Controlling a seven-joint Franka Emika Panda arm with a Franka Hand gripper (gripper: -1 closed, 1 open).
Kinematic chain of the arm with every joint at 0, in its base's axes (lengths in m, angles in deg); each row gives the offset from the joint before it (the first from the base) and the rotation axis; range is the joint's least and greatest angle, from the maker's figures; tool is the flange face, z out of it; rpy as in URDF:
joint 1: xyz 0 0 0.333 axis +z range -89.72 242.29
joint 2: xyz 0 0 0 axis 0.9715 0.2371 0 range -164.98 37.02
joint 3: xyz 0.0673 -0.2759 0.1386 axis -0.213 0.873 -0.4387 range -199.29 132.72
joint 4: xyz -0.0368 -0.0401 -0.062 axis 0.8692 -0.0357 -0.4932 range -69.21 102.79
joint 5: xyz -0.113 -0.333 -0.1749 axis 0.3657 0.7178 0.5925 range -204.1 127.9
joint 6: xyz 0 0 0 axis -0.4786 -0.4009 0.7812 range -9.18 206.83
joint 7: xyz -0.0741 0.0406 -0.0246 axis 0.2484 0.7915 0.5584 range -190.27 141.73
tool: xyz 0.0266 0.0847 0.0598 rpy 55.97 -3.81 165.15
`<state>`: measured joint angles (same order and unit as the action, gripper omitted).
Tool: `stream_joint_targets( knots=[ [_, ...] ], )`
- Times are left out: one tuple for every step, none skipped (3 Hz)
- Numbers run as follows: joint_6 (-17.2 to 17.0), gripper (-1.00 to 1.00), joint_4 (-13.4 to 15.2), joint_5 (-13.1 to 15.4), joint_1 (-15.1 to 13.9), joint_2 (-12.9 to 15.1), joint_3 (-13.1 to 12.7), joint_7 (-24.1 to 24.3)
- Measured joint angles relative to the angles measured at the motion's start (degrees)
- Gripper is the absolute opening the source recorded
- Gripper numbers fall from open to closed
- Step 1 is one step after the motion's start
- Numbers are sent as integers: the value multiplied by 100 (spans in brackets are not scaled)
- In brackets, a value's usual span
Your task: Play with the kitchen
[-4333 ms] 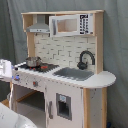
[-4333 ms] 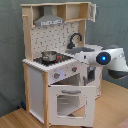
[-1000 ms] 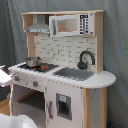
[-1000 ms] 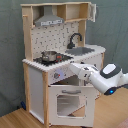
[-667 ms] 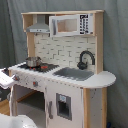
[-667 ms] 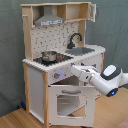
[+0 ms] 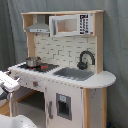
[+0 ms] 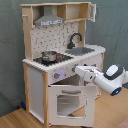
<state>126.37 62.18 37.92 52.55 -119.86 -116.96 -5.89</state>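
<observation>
Grey curtain backs the kitchen [image 8: 60,60]; claw [image 8: 76,68] at its knobs

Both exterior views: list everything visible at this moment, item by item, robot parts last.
Toy kitchen: one, white and light wood, centre of both exterior views.
Pot: one, silver, on the stovetop.
Sink: one, grey, set in the counter.
Faucet: one, black, behind the sink.
Range hood: one, grey, above the stovetop.
Microwave: one, white, upper shelf.
Oven door: one, white, hanging open in the second exterior view.
Robot arm: one, white, reaching toward the knob panel.
</observation>
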Motion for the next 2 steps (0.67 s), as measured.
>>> stream_joint_targets(
  knots=[
    [208,100,361,122,277,0,300,219],
    [418,100,688,206,572,0,646,404]
  ],
)
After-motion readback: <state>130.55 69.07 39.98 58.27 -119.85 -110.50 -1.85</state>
